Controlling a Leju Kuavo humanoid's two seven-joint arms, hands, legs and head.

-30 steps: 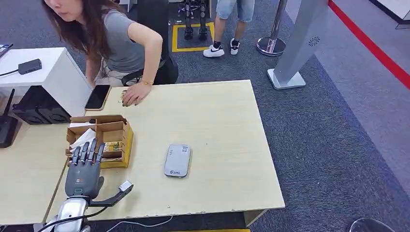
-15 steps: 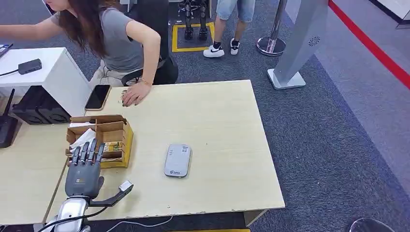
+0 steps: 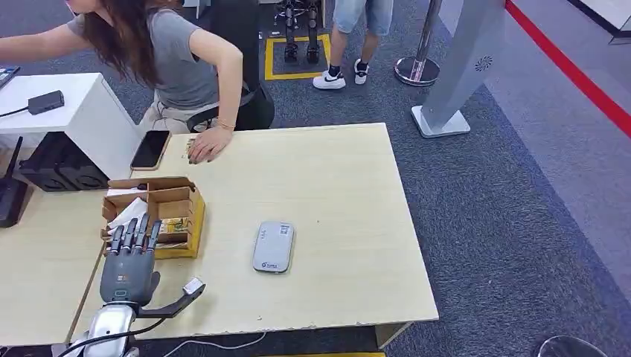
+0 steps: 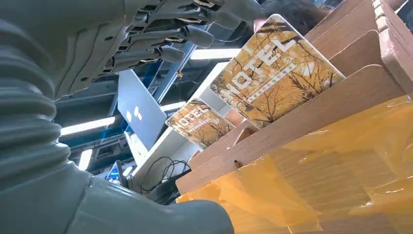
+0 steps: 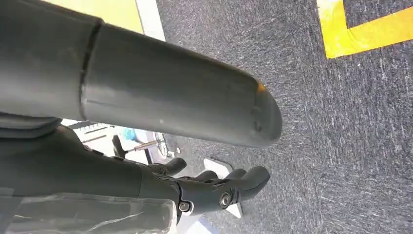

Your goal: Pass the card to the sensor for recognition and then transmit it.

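Cards marked HOTEL stand upright in the cardboard box at the left of the desk, none lifted yet. At the box's near edge the left hand hovers with fingers spread, holding nothing. Further right, the grey sensor lies flat mid-desk, well apart from the box. Beside the robot's body the right hand hangs over the carpet, fingers extended, empty. Picking, scanning and handing over all appear left to do.
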